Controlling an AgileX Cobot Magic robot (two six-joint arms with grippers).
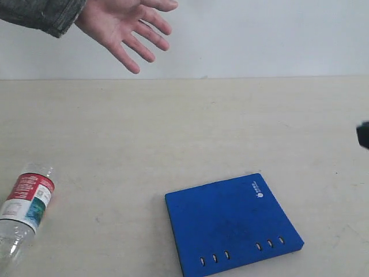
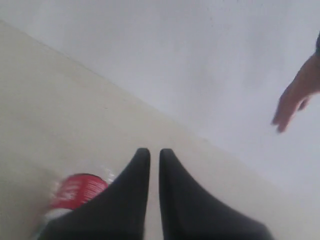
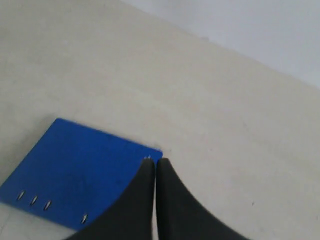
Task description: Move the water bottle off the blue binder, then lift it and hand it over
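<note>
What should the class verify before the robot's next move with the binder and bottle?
1. Water bottle off the blue binder: ok, it lies on the table, apart from the binder.
2. Binder top bare: ok.
3. Left hand open for grasping: not ok, shut and empty.
4. Right hand open: not ok, shut and empty.
5. Person's palm ready to receive: ok, open above the table's far side.
</note>
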